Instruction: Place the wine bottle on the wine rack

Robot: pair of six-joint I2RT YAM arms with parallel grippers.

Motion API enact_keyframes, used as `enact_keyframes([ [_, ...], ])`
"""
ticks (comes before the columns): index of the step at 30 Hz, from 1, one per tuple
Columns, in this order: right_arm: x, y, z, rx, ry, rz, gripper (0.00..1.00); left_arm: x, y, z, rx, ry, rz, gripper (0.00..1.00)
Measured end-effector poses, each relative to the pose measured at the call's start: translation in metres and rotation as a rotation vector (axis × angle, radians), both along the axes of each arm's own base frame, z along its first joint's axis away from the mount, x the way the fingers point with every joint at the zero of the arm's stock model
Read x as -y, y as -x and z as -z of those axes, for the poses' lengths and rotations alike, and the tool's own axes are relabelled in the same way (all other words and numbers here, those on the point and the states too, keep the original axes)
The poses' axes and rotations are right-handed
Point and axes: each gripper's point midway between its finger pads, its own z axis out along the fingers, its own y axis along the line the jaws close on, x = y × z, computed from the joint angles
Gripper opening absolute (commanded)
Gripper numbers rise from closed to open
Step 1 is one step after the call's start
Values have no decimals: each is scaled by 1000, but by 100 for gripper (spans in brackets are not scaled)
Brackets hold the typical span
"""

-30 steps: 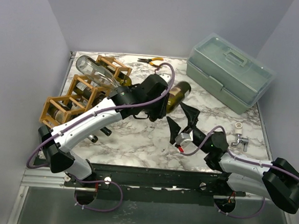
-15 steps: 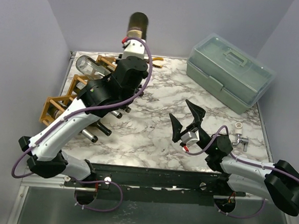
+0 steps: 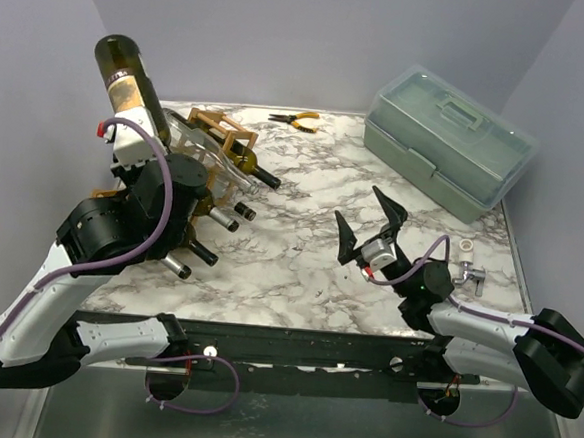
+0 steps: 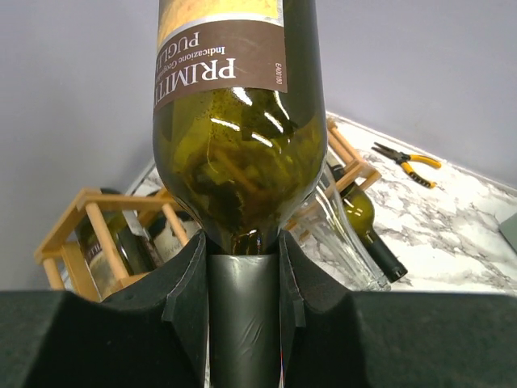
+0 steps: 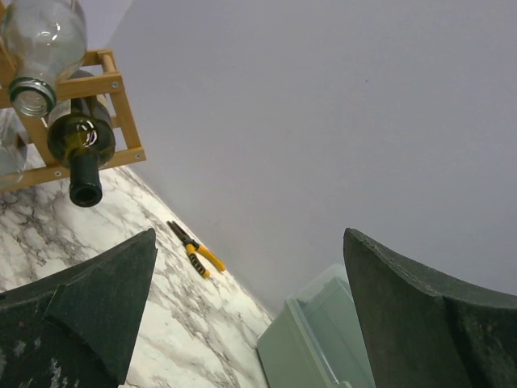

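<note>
Glass wine bottle, neck clamped in my left gripper, stood high, likely to clear the wine rack; right gripper gaped empty.

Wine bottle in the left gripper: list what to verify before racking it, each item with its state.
1. Grip: left gripper shut on the neck of the dark green glass wine bottle: ok.
2. Height: bottle in the air, higher than the light-brown wooden lattice wine rack: ok.
3. Alignment: not ok; bottle stands base up, near upright, while the racked bottles lie on their sides.
4. Free cell: cannot tell; the arm hides much of the rack.
5. Other arm: right gripper open, empty, apart from the rack: ok.
6. Clutter: yellow-handled pliers away from the rack: ok.
</note>
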Motion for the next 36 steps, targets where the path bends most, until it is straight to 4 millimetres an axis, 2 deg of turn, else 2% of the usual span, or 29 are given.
enact_keyframes([
  [4,1,-2,-2,-18,-26,4,100,-5,6,29,-28,51,-41,0],
  [9,-1,-4,4,-41,-26,0,100,-2,9,77,-76,122,-97,0],
  [12,-2,-4,4,-51,-36,-7,100,-4,13,97,-77,182,-132,0],
  [18,-4,-6,-4,-88,-83,-27,100,-19,25,123,-60,271,-199,0],
  [24,0,-8,-26,-131,-176,-33,100,-27,30,154,-51,309,-246,0],
  [30,0,-7,-26,-149,-195,-43,100,-24,23,178,-41,324,-276,0],
  [36,1,-10,-23,-194,-237,-45,100,-32,9,195,-51,365,-360,0],
])
